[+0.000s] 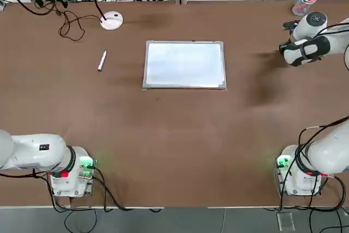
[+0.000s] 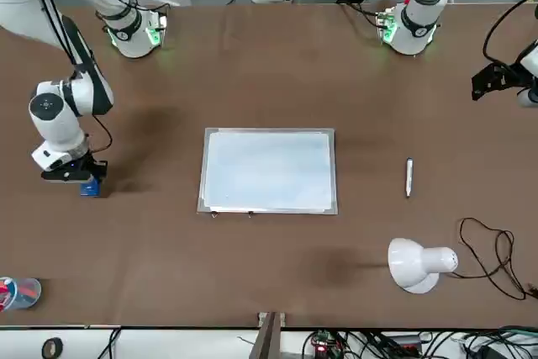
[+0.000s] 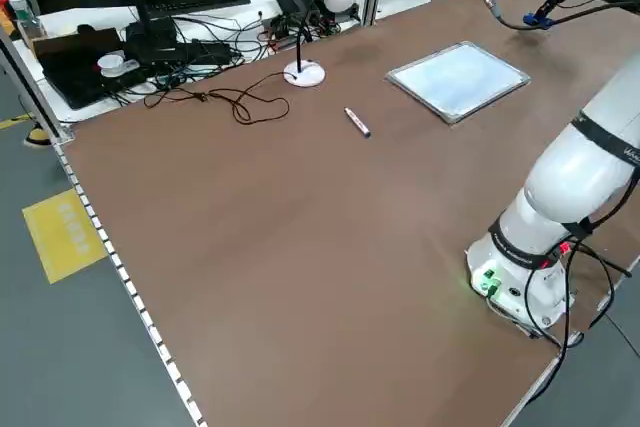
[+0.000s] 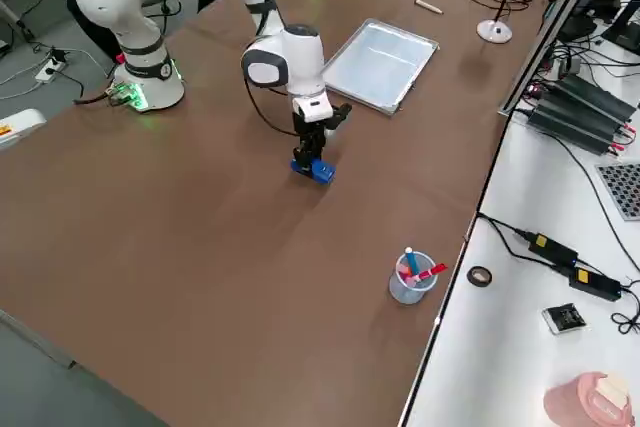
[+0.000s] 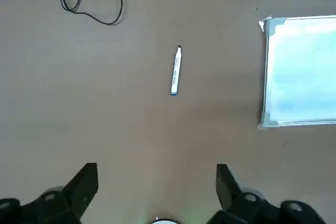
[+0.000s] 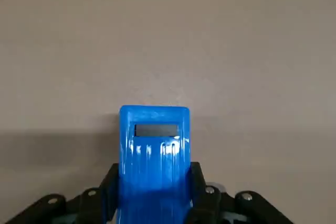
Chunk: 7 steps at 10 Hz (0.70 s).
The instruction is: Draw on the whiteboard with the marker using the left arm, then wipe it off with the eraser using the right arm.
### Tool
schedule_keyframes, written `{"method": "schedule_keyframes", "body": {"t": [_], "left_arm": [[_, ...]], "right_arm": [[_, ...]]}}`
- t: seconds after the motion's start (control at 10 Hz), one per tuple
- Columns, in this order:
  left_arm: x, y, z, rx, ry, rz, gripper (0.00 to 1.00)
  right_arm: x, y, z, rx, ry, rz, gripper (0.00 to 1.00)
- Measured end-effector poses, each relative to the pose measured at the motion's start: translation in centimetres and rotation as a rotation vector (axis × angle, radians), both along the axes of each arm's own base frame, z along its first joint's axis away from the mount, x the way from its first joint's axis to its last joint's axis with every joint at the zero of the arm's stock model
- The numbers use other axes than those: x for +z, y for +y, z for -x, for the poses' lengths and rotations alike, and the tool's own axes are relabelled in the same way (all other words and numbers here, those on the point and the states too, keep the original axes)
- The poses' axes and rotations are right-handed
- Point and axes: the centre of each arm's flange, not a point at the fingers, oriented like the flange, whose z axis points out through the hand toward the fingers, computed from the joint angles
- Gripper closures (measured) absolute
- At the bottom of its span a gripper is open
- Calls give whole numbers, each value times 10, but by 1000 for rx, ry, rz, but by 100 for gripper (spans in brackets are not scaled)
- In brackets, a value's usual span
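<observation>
The right gripper (image 6: 155,192) is clenched on the small blue plastic eraser block (image 6: 155,156), one black finger on each long side. In the front and right side views the block is at, or just above, the brown table top (image 1: 174,135), near the table's right edge and toward its far side, well apart from the flat white whiteboard with the thin silver frame (image 1: 185,64). I cannot tell if it touches the table.

The whiteboard lies flat in the middle of the table, nearer to the far edge. Its surface looks clean; I see no ink on it. The slim white marker with the dark tip (image 1: 102,60) lies on the table between the board and the left edge, untouched. The left gripper (image 5: 157,192) hangs above it with the fingers spread wide and holds nothing.

I judge the step in hand to be setting the eraser down on the table. To do it well, the grip should be firm and centred, so the block does not turn between the fingers. It should be lowered until it rests on the table before the fingers open.
</observation>
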Motion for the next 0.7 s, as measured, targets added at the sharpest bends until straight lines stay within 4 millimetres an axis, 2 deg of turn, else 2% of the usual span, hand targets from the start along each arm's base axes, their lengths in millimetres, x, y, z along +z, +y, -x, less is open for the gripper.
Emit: {"method": "schedule_keyframes", "body": {"t": [0.7], "left_arm": [[1, -2, -3, -4, -5, 2, 0]], "right_arm": [[0, 1, -1, -8, -20, -8, 44]]}}
